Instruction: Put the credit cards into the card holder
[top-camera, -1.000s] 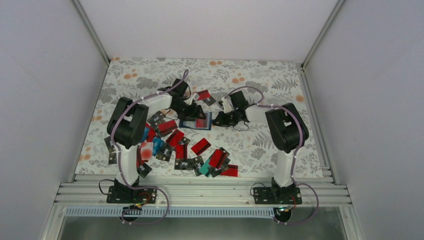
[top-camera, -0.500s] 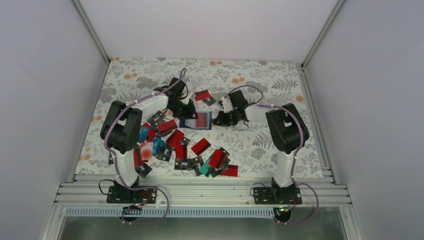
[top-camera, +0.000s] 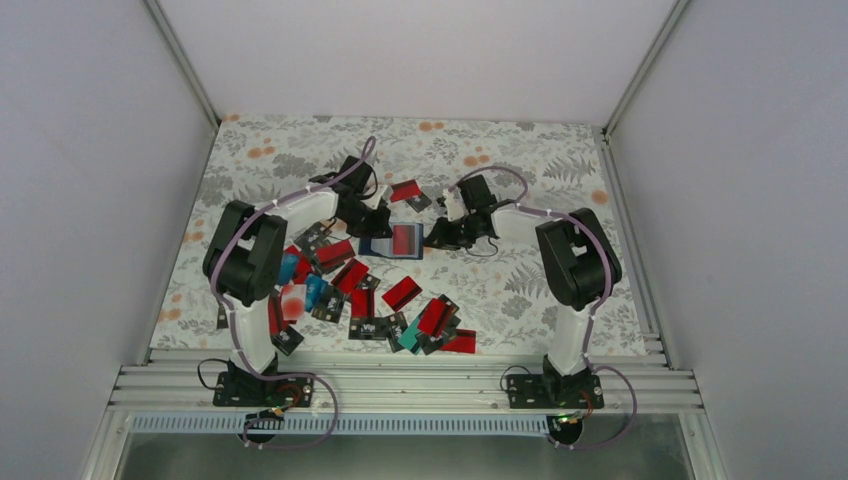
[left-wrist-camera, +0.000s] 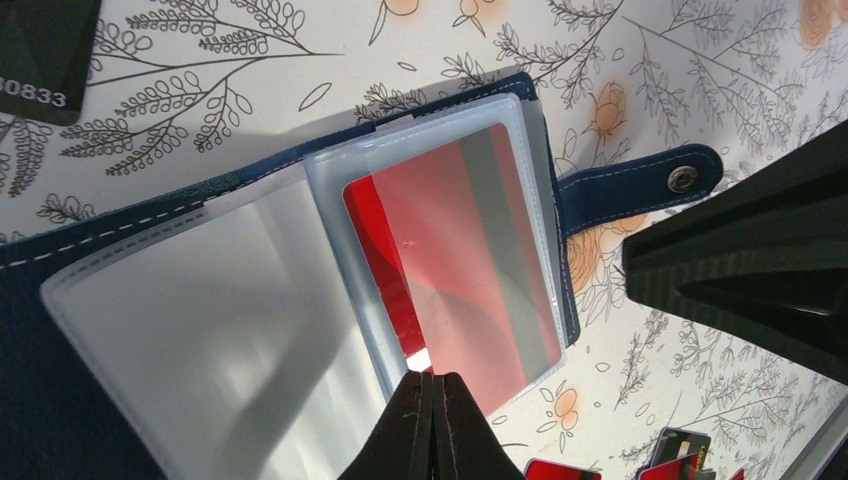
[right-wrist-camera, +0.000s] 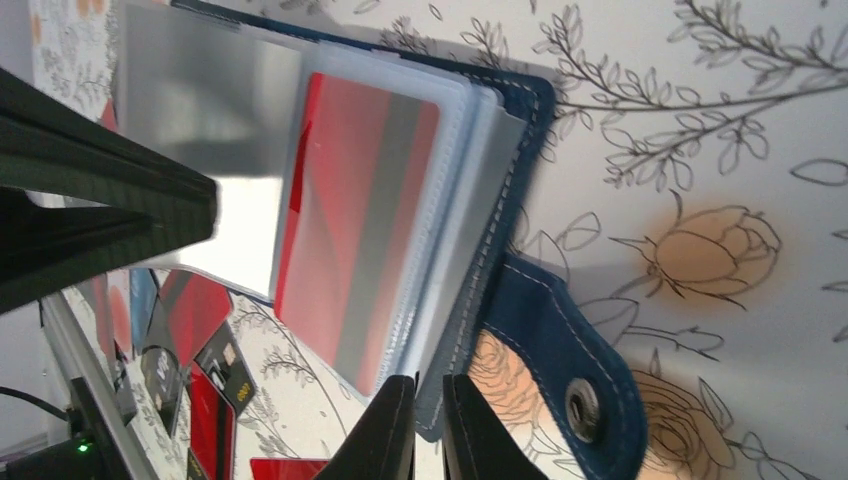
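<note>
Starting on the left: seeing loose credit cards (top-camera: 402, 292) scattered over the flowery table (top-camera: 530, 160), mostly red, lying back toward the bases from the left pincer (left-wrist-camera: 431, 395). Got that left pincer pressed fully together, tips parked right at the edge of a clear sleeve, with nothing visibly between them. Can't tell if they actually touch the plastic. Straight ahead of those tips, looking at the card holder (left-wrist-camera: 25, 380) lying open and flat, with a red card (left-wrist-camera: 450, 270) tucked inside the top sleeve. Ahead and off to the right of the tips, spotting the snap tab (left-wrist-camera: 625, 190) sticking out onto the table. Over on the right, got the right pincer (right-wrist-camera: 428, 388) facing the left one across the holder, fingers nearly together and holding nothing at the holder's blue edge, just beside the tab. Also seeing the clear sleeves fanned slightly right in front of it.
</note>
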